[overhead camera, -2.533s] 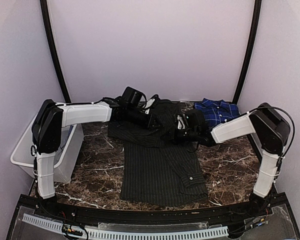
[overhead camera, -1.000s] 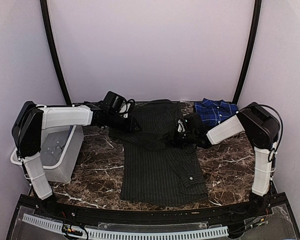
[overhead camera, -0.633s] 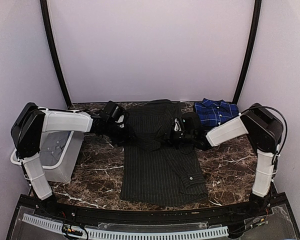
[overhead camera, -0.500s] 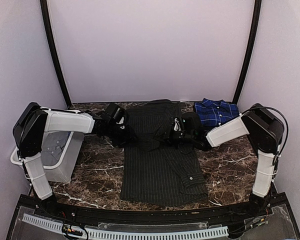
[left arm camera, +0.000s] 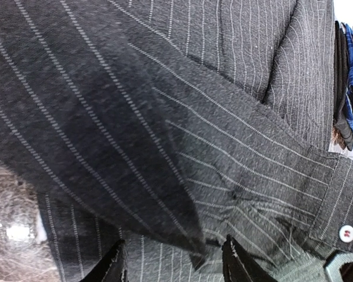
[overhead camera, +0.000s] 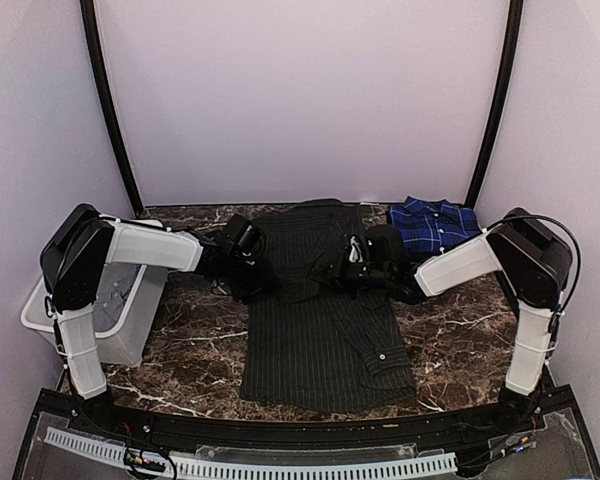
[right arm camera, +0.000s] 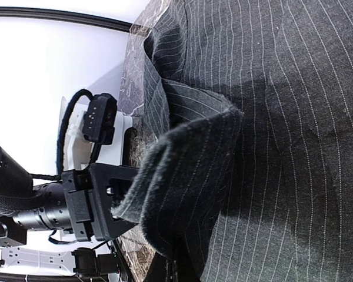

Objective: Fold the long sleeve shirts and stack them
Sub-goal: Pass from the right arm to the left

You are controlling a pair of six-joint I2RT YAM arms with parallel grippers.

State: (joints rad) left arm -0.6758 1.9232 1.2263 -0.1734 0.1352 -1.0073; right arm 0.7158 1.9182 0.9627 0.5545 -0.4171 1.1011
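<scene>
The black pinstripe long sleeve shirt [overhead camera: 315, 330] lies flat in the middle of the marble table, its upper part folded over. My left gripper [overhead camera: 252, 276] is low at the shirt's left edge. In the left wrist view it [left arm camera: 175, 271] is open, and the loose tip of a folded flap [left arm camera: 135, 153] lies between its fingers without being pinched. My right gripper [overhead camera: 348, 264] is over the shirt's upper right part. In the right wrist view it [right arm camera: 177, 271] is shut on a raised fold of the black shirt [right arm camera: 182, 176]. The blue plaid shirt [overhead camera: 435, 224] lies folded at the back right.
A white plastic bin [overhead camera: 125, 300] stands off the table's left edge beside the left arm. Black frame posts stand at the back corners. The left arm's wrist [right arm camera: 76, 202] shows close by in the right wrist view. A cuff button [left arm camera: 345, 233] lies at the right.
My left gripper has moved nearer and lower along the shirt's left edge and its jaws have opened, letting the cloth go. My right gripper shifted slightly left, still holding its fold.
</scene>
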